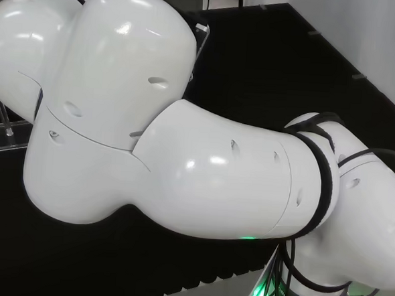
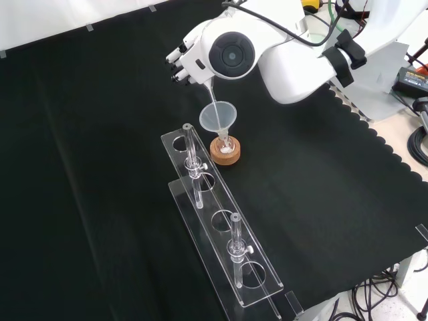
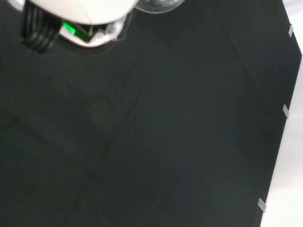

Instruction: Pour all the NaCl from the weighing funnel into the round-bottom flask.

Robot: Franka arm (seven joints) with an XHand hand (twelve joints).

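In the front view the hand [image 2: 179, 61] sits at the top, mostly hidden behind the arm's white link with the round grey cap [image 2: 231, 57]. Its dark fingers look curled. The thin clear stem of the weighing funnel [image 2: 211, 97] slants down from it, its tip inside a clear cone funnel [image 2: 219, 118]. That cone stands in the neck of a small round-bottom flask [image 2: 226, 143] on a cork ring [image 2: 225, 153]. Something white lies in the flask's bottom. The weighing funnel's body is hidden behind the link. In the wrist view a clear glass edge [image 3: 156, 4] shows beside a blurred white part.
A clear acrylic rack [image 2: 221, 221] with round holes runs from beside the flask toward the front edge, with two upright glass pieces [image 2: 192, 150] [image 2: 236, 244] in it. In the head view the arm's white links [image 1: 184, 154] block the bench. Cables and gear [image 2: 408, 80] lie off the cloth.
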